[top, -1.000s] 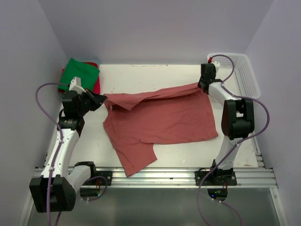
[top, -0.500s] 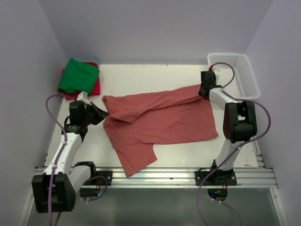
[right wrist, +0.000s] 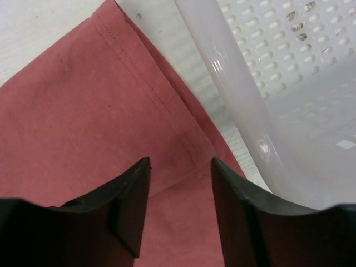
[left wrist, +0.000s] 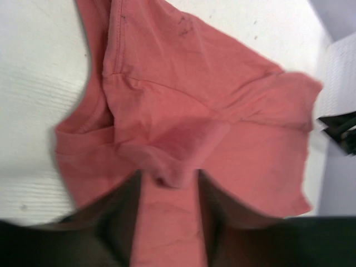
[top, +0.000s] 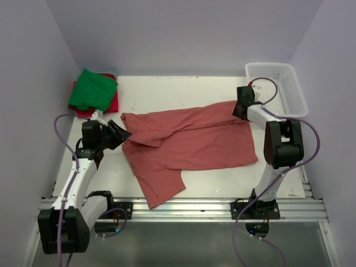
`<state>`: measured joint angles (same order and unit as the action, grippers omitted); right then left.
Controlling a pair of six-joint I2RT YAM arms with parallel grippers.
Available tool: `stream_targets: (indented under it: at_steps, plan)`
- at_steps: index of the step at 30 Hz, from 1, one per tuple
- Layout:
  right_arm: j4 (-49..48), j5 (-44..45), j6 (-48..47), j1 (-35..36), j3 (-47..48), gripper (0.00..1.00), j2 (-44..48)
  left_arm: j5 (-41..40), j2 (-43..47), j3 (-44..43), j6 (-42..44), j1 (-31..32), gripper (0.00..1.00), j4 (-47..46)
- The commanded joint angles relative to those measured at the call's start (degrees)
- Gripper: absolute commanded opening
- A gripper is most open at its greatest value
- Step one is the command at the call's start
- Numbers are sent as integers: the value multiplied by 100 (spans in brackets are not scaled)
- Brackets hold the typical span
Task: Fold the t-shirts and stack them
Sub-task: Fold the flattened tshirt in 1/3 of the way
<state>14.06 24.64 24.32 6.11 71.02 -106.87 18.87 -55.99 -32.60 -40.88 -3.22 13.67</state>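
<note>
The large brick-red t-shirt (top: 189, 142) lies on the white table, its far half folded over toward the front. My left gripper (top: 123, 132) is open at the shirt's left edge, with a bunched fold of red cloth (left wrist: 172, 167) lying loose between its fingers. My right gripper (top: 239, 108) is open over the shirt's far right corner (right wrist: 167, 128), the hem lying flat under it. A folded green t-shirt (top: 93, 89) rests on a folded red-pink t-shirt (top: 111, 103) at the far left corner.
A white mesh basket (top: 289, 83) stands at the far right, its wall (right wrist: 267, 100) right beside my right gripper. One sleeve of the brick-red shirt (top: 164, 189) reaches toward the metal rail (top: 183, 208) at the near edge.
Both grippers have opened and let go of the brick-red shirt. The lifted far edge has come down across the shirt, its left end still bunched.
</note>
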Motion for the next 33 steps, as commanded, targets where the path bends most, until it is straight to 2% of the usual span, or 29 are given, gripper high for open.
stream_targets:
  at_steps: [1, 3, 4, 6, 9, 11, 12, 13, 14, 15, 16, 19, 23, 25, 33]
  plan:
    - [263, 181, 188, 109, -44, 55, 366, -121, 500, -54, -138, 32, 60, 214]
    - [185, 111, 118, 197, -115, 59, 640, -208, 895, -36, -244, 76, 96, 241]
    - [115, 93, 82, 276, -141, 62, 728, -270, 1044, -36, -271, 94, 100, 215]
    - [105, -178, 21, 294, -54, 64, 870, -445, 1353, 17, -271, 120, 100, 49]
    - [281, -494, -58, 294, 402, 64, 572, -490, 1223, 96, -201, 129, 100, -425]
    - [404, -609, -102, 294, 719, 55, 343, -359, 751, 192, -201, 129, 100, -996]
    - [378, -706, -111, 294, 781, 47, 142, -271, 530, 219, -192, 129, 97, -1198]
    - [325, -733, -103, 294, 877, 21, 53, -157, 301, 254, -201, 138, 79, -1827]
    - [316, -724, -76, 294, 922, 7, -26, 123, -188, 359, -244, 129, 65, -2146]
    - [273, -750, -41, 294, 948, 0, -201, 221, -454, 360, -323, 129, 48, -2393]
    - [229, -829, -24, 294, 1001, 0, -281, 309, -718, 368, -350, 138, 22, -2891]
    - [202, -952, 3, 294, 1098, 0, -606, 433, -1755, 264, -394, 164, 0, -3659]
    - [132, -997, 29, 294, 993, 0, -765, 521, -2862, 17, -543, 164, 0, -4240]
    - [53, -997, 21, 294, 861, 0, -765, 477, -3031, 34, -684, 164, 0, -4469]
    - [-27, -1005, 100, 294, 641, 0, -783, -261, -3541, -361, -526, 155, 0, -3881]
